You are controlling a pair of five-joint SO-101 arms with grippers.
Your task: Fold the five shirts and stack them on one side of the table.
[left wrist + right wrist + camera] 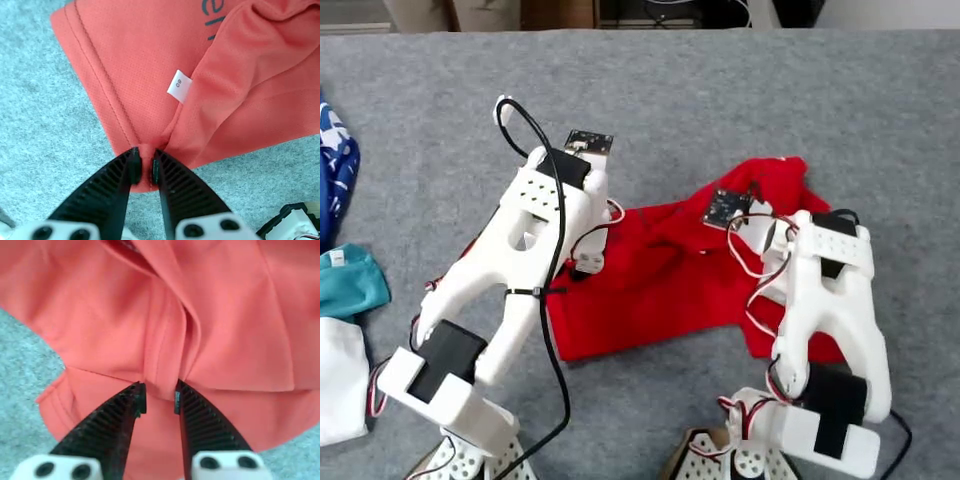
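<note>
Left gripper pinches red shirt, right gripper part open around a fold; white label showing.

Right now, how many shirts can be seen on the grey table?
4. A red jersey shirt lies crumpled in the middle; along the high view's left edge, a blue patterned shirt, a teal shirt and a white shirt. A fifth may be hidden.

A red mesh-fabric shirt is lying rumpled and half spread in the middle, while a blue patterned shirt, a teal shirt and a white shirt are sitting bunched along the high view's left edge.
</note>
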